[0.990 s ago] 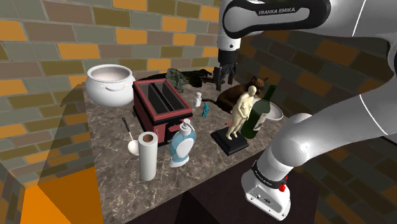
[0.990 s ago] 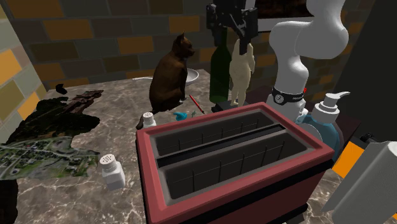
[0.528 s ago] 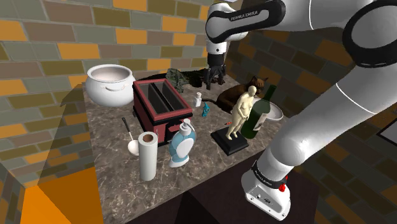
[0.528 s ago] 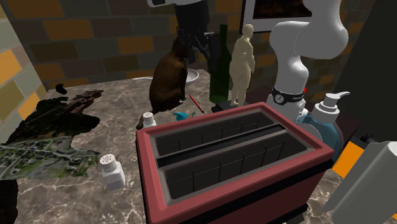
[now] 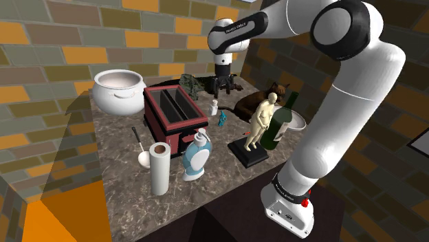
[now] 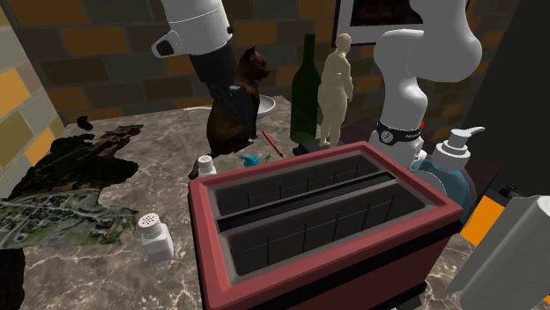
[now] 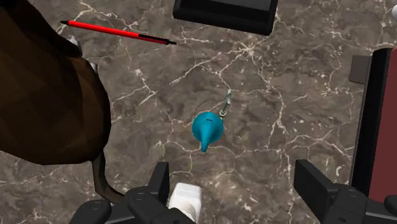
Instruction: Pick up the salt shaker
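A small white salt shaker (image 5: 214,106) stands on the marble counter between the red toaster (image 5: 172,113) and the brown cat figure (image 5: 256,102). My gripper (image 5: 224,88) hangs above and just behind it, fingers pointing down. In the wrist view the gripper (image 7: 235,186) is open, and the shaker (image 7: 186,198) shows between the two fingers, nearer the left one. From the second exterior view this shaker (image 6: 204,164) is below the gripper (image 6: 234,110); a second white shaker (image 6: 155,236) stands nearer the camera.
A teal trinket (image 7: 208,130) and a red pencil (image 7: 118,30) lie near the shaker. A green bottle (image 5: 278,124) and a tan figurine (image 5: 261,120) stand beside the cat. A white pot (image 5: 118,89), paper roll (image 5: 160,168) and soap dispenser (image 5: 197,155) surround the toaster.
The arm has swung toward the shoulder view's left, from above the bottle and figurine to over the shaker by the cat, and come lower. Nothing on the counter moved.
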Action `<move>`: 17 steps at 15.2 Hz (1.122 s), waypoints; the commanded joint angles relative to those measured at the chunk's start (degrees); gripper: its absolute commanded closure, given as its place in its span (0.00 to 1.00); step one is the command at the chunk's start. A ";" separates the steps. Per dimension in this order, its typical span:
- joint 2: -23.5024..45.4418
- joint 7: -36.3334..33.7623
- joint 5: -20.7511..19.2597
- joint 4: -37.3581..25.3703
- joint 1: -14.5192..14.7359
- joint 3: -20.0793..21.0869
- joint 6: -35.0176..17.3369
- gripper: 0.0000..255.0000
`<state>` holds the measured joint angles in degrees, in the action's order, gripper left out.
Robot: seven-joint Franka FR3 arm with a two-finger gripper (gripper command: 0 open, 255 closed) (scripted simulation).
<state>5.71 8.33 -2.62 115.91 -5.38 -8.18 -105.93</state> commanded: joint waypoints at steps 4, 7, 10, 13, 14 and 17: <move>12.10 2.10 2.13 -10.24 -1.75 -0.75 -0.36 0.00; 19.50 3.15 3.43 -17.56 -3.07 -0.87 0.50 0.00; 22.85 3.50 3.96 -20.48 -3.68 -0.82 0.44 0.00; 23.99 3.52 4.12 -19.82 -3.74 -0.72 -1.35 0.00; 24.39 3.53 4.17 -19.63 -3.76 -0.69 -1.94 0.00; 25.45 3.56 4.31 -19.19 -3.82 -0.61 -3.44 0.00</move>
<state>30.82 11.87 1.65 96.71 -9.17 -8.82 -108.99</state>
